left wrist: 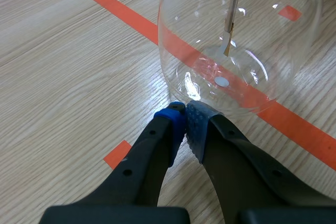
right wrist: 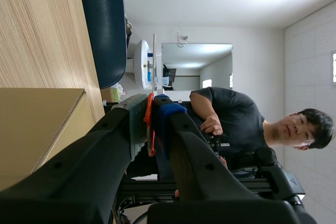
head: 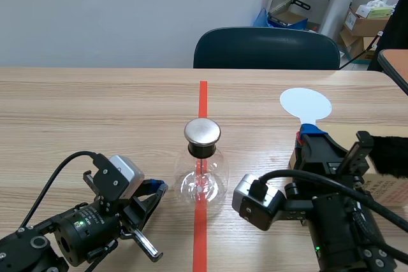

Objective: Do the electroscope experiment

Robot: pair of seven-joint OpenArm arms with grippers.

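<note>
Left fingers [left wrist: 185,118] pinched shut, empty, tips right by the flask [left wrist: 199,35]; right fingers [right wrist: 152,109] clamp the paddle [head: 306,103]. One nudge could topple that glass!

Probably a lab or office room: taped wooden table [head: 76,106], chair [head: 266,48], cardboard boxes [head: 364,23].

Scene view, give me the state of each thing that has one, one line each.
Electroscope flask: upright on the tape line, metal cap on.
Foil strip: hanging straight down inside the flask.
White paddle: held level above the table.
Left gripper: fingers shut on nothing, by the flask's base.
Right gripper: fingers shut on the paddle.
</note>
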